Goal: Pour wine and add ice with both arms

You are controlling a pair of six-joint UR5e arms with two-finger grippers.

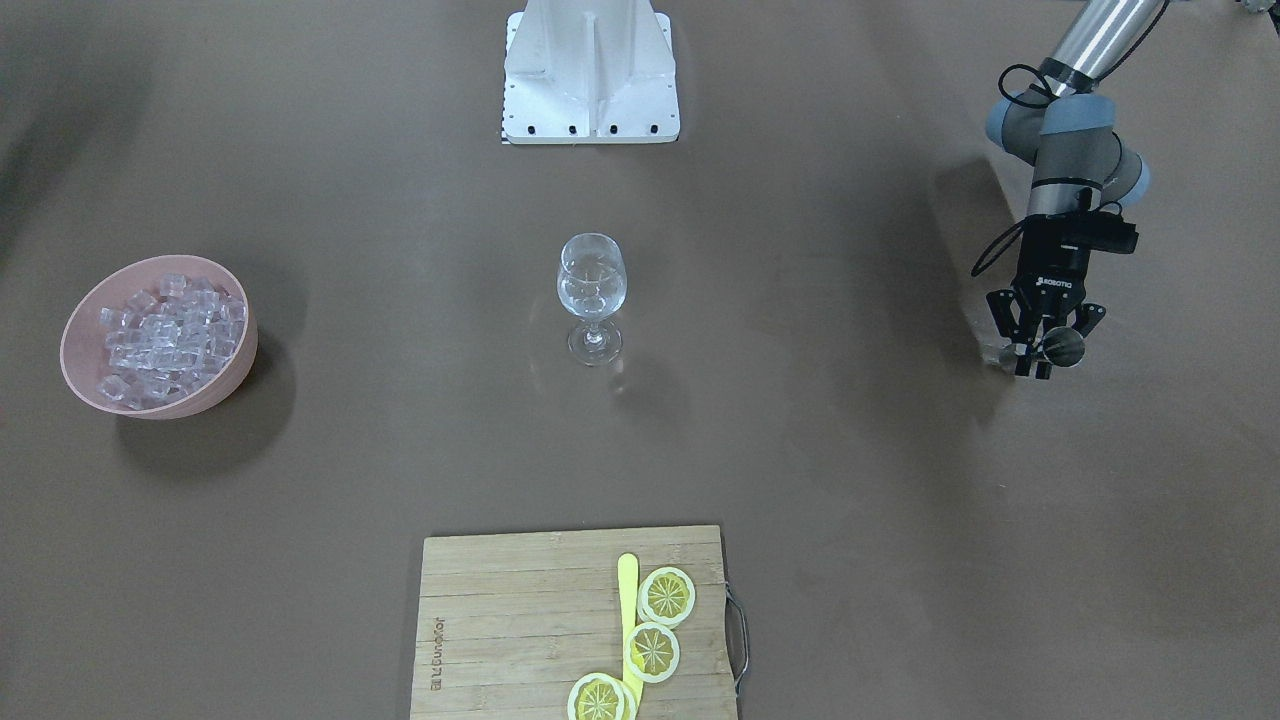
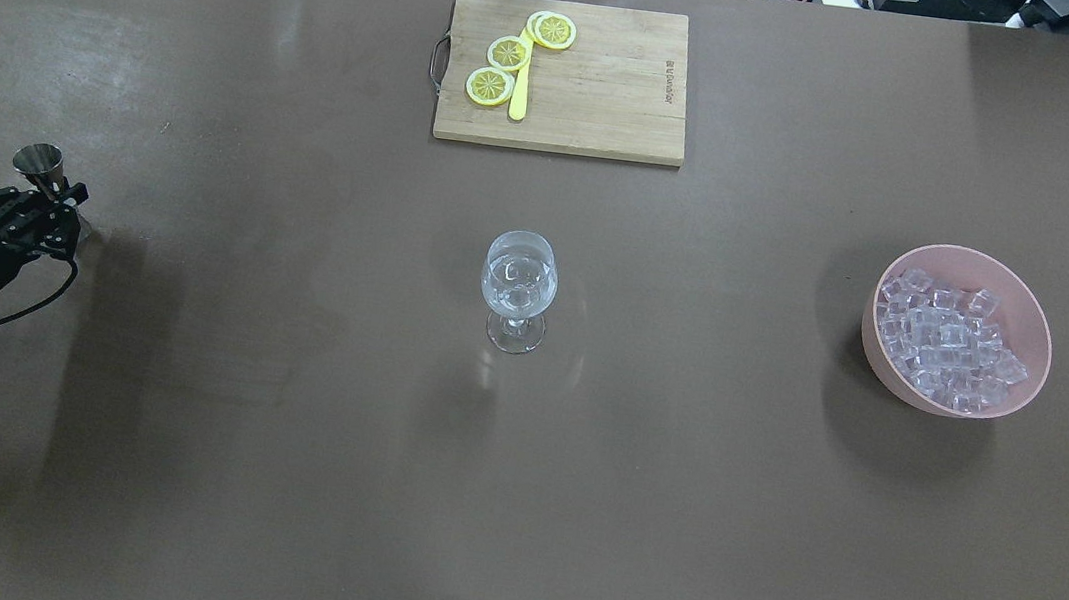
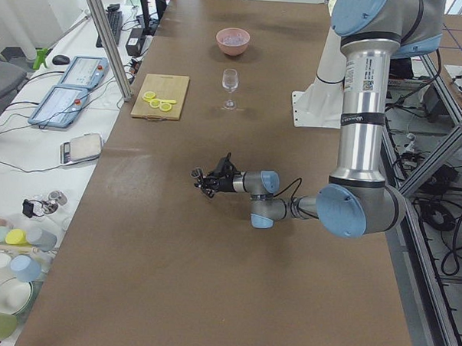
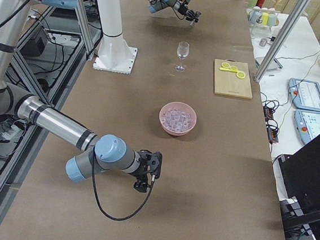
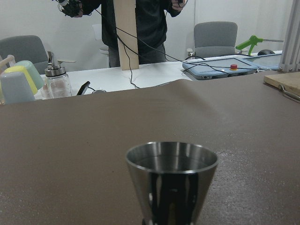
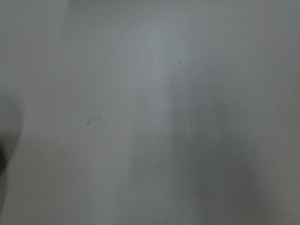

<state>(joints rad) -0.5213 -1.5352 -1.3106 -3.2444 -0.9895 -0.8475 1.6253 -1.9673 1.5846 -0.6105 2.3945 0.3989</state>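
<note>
One wine glass (image 1: 592, 290) stands mid-table. Front view: left gripper (image 1: 1035, 362) clamped on a metal cup (image 1: 1065, 347), held upright, probably to keep any contents level. Overhead: ice (image 2: 943, 337) heaped in a bowl (image 2: 1027, 306), well apart from the glass, opposite the cup. Right-side view: right gripper (image 4: 146, 178), empty; whether open or closed cannot be told.

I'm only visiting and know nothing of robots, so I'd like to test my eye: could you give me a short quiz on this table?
1. Pick one: what does the left gripper hold? A) a fork B) a metal cup C) a spoon
2. True or false: the ice cubes lie in a pink bowl.
3. Fill the gap: the lemon slices lie on a wooden ____.

Key: 1 B; 2 true; 3 board.
</note>
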